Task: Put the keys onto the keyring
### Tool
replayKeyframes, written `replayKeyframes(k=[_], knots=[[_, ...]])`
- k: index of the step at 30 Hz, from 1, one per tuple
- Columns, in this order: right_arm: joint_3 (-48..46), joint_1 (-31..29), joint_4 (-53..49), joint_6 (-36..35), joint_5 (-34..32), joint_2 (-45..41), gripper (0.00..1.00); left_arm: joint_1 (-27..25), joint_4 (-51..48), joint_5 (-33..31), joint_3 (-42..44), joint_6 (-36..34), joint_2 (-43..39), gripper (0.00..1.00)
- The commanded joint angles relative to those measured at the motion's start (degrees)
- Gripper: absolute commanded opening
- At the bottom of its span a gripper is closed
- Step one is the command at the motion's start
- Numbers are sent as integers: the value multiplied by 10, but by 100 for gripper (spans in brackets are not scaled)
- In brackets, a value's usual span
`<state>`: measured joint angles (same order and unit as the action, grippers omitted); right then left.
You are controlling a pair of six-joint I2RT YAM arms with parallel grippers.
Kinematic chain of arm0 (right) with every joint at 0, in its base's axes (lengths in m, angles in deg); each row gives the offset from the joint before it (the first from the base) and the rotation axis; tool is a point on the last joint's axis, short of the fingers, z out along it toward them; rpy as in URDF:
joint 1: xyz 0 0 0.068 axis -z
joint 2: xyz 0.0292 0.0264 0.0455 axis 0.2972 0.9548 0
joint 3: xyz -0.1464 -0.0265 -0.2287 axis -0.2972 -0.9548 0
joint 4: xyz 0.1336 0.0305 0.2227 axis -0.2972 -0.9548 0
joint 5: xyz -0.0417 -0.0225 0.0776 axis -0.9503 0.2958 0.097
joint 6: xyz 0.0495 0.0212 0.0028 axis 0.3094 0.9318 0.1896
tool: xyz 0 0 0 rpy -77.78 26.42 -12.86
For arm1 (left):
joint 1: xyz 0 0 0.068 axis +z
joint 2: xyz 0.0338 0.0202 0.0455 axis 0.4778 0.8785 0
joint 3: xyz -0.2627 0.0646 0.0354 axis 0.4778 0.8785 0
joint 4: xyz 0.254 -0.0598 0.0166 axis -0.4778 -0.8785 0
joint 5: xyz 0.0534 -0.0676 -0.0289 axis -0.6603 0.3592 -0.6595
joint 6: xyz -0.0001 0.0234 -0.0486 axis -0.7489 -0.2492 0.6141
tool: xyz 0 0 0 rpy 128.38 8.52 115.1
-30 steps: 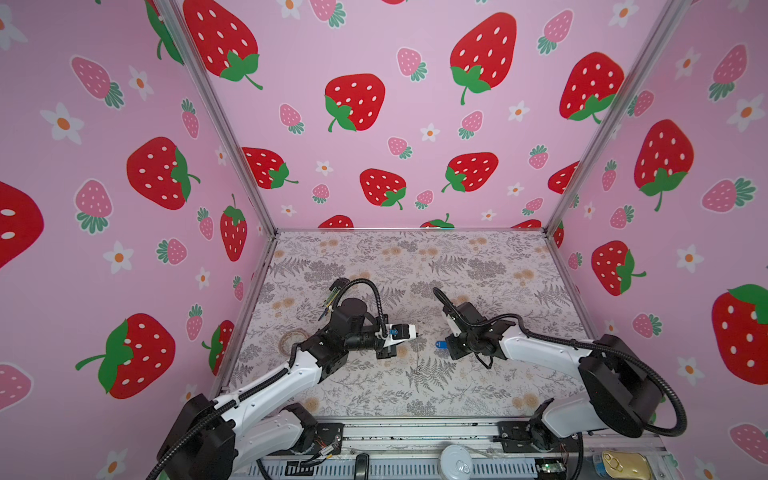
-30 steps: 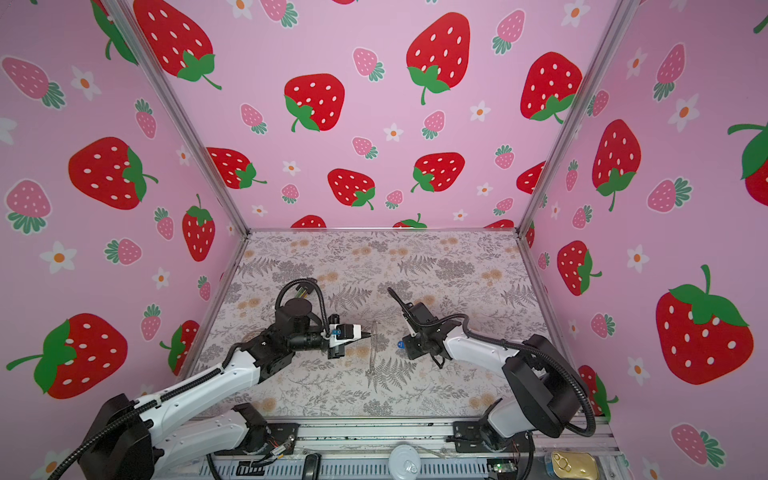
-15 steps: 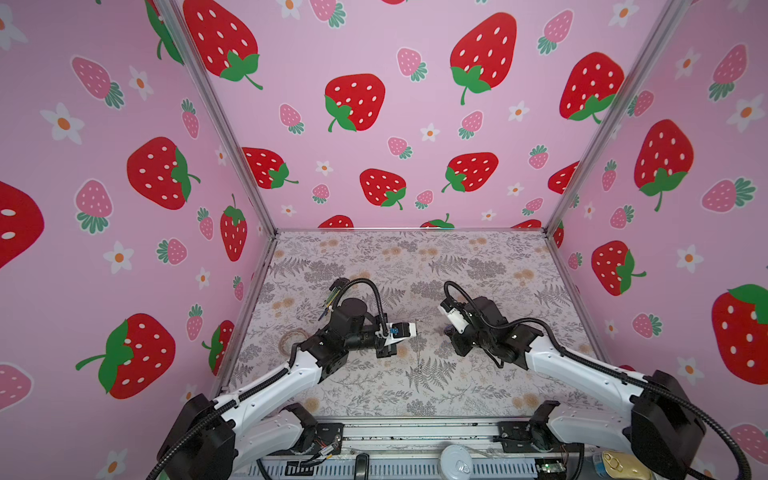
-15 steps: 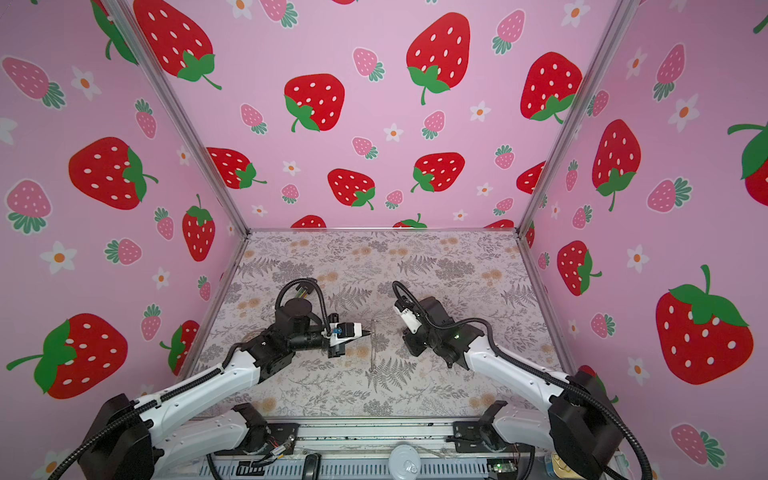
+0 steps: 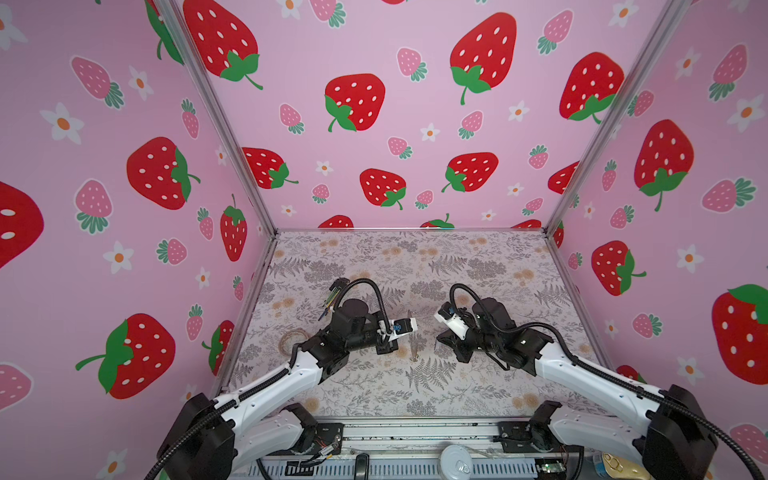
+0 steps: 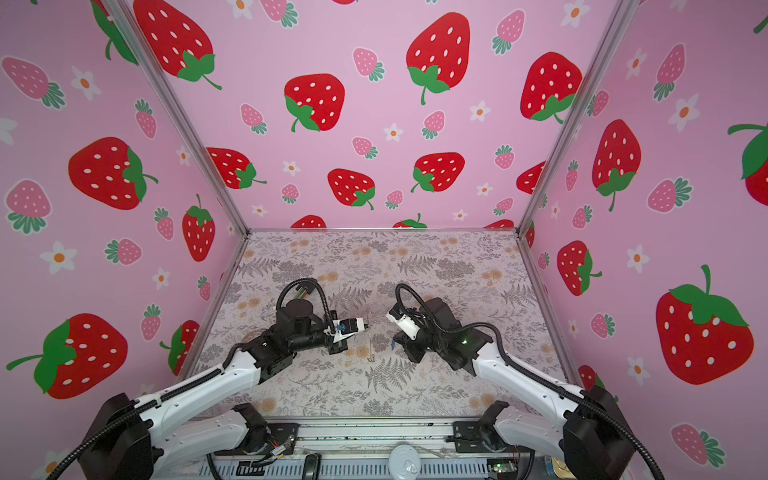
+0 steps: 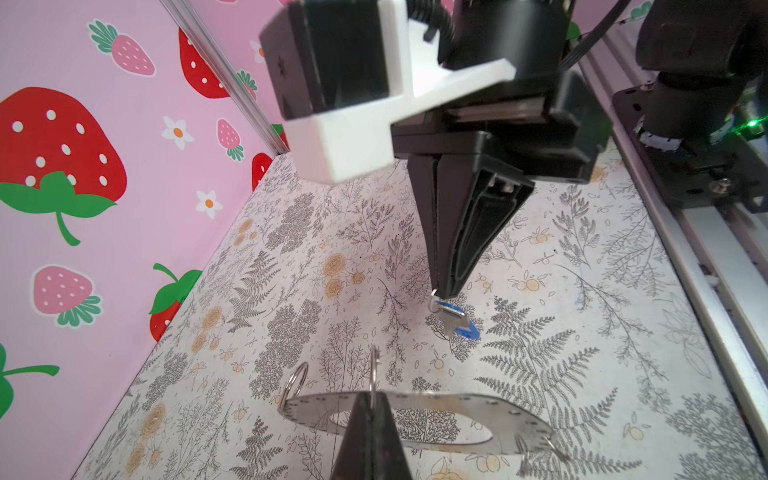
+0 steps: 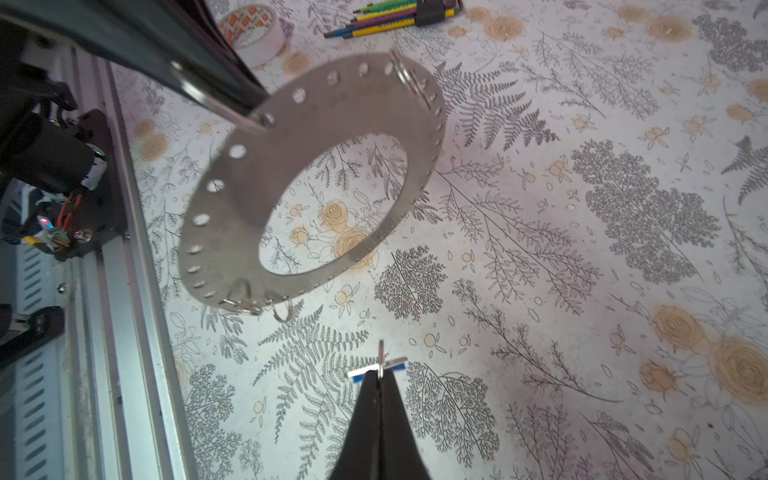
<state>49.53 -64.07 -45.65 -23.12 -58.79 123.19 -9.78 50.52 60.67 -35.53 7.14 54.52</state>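
The keyring (image 8: 232,232) is a wide flat grey ring with small holes round its rim, and it hangs above the floor. My left gripper (image 7: 371,397) is shut on a small wire loop (image 7: 374,368) at the keyring's rim (image 7: 449,401). In both top views the keyring (image 6: 370,338) shows edge-on as a thin upright line beside the left gripper (image 6: 365,326). The key (image 7: 455,318), silver with a blue head, hangs a short way to the right of the keyring. My right gripper (image 8: 380,372) is shut on the key (image 8: 392,365), and they do not touch the keyring.
A bundle of coloured hex keys (image 8: 390,18) in a black holder lies on the floral floor behind the left arm. A roll of tape (image 8: 253,31) lies near the left wall. Pink strawberry walls close three sides. A metal rail (image 7: 706,266) runs along the front edge.
The right gripper has risen and its wrist has turned, while the key stays just right of the keyring. The left arm and keyring have shifted and turned slightly.
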Motion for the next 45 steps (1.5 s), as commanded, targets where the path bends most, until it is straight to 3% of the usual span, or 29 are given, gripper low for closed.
replayKeyframes(k=[1,9,25,45], knots=[[5,-5,20,-3,48,-13,0,-9,20,-22,-8,-24,-13,0],[19,-25,68,25,76,-24,0,-33,25,-57,-3,-36,-19,0],[6,-69,154,42,-10,-40,0,-46,1,-72,-23,-13,-4,0],[10,-75,130,47,-49,-17,0,-48,-4,-60,-30,4,0,0]])
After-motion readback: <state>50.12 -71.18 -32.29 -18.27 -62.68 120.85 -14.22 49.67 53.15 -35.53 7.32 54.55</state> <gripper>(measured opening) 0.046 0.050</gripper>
